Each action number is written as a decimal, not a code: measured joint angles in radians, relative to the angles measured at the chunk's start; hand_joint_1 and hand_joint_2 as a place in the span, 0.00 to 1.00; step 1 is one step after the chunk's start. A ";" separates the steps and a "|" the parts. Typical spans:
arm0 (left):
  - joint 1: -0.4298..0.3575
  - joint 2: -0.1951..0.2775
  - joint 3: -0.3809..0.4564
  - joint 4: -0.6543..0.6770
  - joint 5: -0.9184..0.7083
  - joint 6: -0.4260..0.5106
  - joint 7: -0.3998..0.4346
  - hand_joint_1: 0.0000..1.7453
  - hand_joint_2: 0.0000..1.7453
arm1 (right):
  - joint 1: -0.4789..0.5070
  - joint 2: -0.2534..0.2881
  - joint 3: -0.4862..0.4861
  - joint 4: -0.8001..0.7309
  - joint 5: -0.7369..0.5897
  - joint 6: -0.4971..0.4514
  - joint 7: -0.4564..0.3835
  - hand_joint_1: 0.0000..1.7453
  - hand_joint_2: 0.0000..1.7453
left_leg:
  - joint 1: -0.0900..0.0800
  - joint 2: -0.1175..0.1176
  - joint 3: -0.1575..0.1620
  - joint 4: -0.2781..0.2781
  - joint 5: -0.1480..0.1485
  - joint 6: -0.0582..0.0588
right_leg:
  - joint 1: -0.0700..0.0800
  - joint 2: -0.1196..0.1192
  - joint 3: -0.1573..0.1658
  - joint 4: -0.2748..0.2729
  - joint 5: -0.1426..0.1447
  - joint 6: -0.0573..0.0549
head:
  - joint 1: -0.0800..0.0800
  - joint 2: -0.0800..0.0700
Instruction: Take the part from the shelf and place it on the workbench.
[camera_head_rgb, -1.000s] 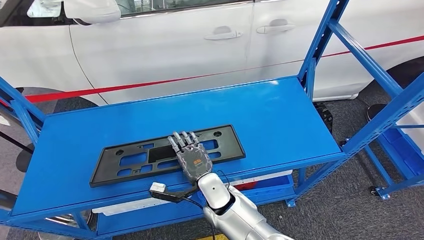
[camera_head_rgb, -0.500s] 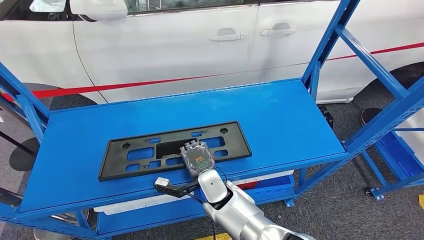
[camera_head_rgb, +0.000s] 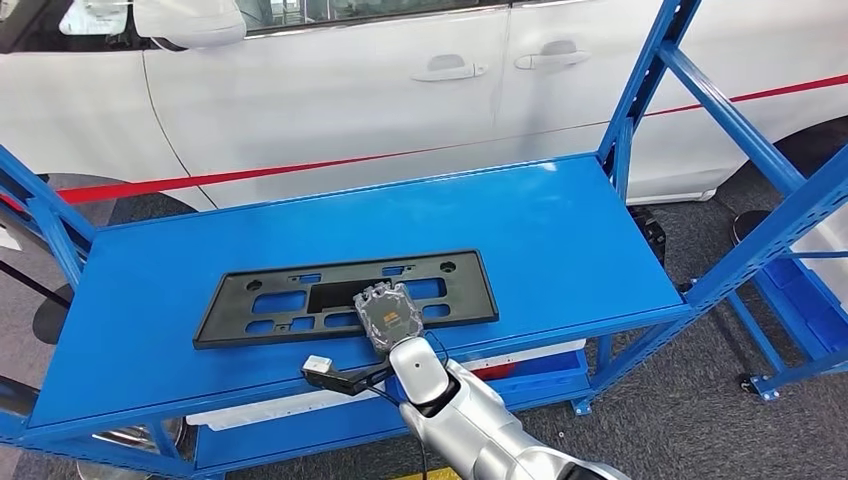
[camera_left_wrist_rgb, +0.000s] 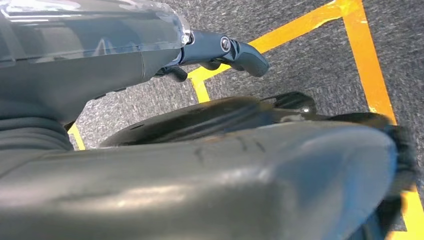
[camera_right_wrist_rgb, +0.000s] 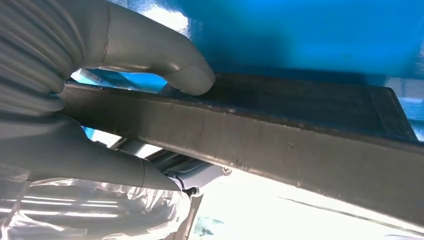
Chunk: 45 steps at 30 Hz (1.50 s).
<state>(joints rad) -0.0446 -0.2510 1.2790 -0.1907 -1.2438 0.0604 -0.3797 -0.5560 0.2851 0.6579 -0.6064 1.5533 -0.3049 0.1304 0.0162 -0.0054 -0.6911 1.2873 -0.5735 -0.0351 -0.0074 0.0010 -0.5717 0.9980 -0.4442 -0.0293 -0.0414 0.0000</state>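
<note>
The part, a long flat black plastic frame (camera_head_rgb: 290, 300) with several cut-outs, lies on the blue shelf board (camera_head_rgb: 560, 230) near its front edge. My right hand (camera_head_rgb: 385, 315) grips the middle of the frame's near long edge, with its fingers curled down over the top. In the right wrist view the grey thumb (camera_right_wrist_rgb: 170, 65) presses one face of the black frame (camera_right_wrist_rgb: 300, 145), and the fingers lie against the other face. My left hand (camera_left_wrist_rgb: 100, 60) hangs low above the grey floor. Its fingers are too hidden to judge.
A white car (camera_head_rgb: 350, 90) with a red tape strung in front of it stands close behind the shelf. Blue uprights (camera_head_rgb: 640, 90) and a slanted brace rise at the shelf's right end, and another upright (camera_head_rgb: 45, 215) at its left end. Yellow tape (camera_left_wrist_rgb: 370, 65) marks the carpet.
The right hand's fingers, a second ago stretched flat across the frame, have curled down onto it. The frame now lies slightly more askew to the shelf's front edge.
</note>
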 joint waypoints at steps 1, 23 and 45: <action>0.000 0.000 0.001 0.000 0.005 0.001 -0.002 0.00 0.00 | 0.000 0.001 -0.004 0.001 -0.015 -0.009 -0.016 1.00 1.00 | 0.002 0.000 0.012 -0.025 0.024 -0.001 | 0.000 0.002 0.001 0.001 -0.001 0.001 | 0.000 0.000; -0.001 0.018 0.040 0.000 0.027 -0.001 -0.075 0.00 0.00 | 0.337 -0.341 -0.473 -1.357 -1.397 -0.217 -0.659 1.00 1.00 | -0.027 -0.006 0.128 -0.278 0.116 0.053 | 0.011 -0.001 -0.023 0.017 0.000 0.025 | 0.001 0.000; -0.015 0.037 0.084 0.000 0.094 0.074 -0.019 0.00 0.00 | 0.444 -0.462 -0.491 -1.427 -1.605 0.040 -0.797 1.00 1.00 | -0.013 0.005 0.106 -0.298 0.158 0.073 | -0.008 -0.001 -0.112 0.281 -0.172 0.060 | 0.001 0.000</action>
<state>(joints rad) -0.0591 -0.2140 1.3629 -0.1907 -1.1498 0.1339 -0.3991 -0.1116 -0.1770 0.1672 -2.0331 -0.0512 -0.2644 -0.6670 0.0030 -0.0001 -0.5853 0.9897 -0.4154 0.0379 -0.0153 0.0000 -0.6834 1.2788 -0.6161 0.0307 -0.0404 0.0000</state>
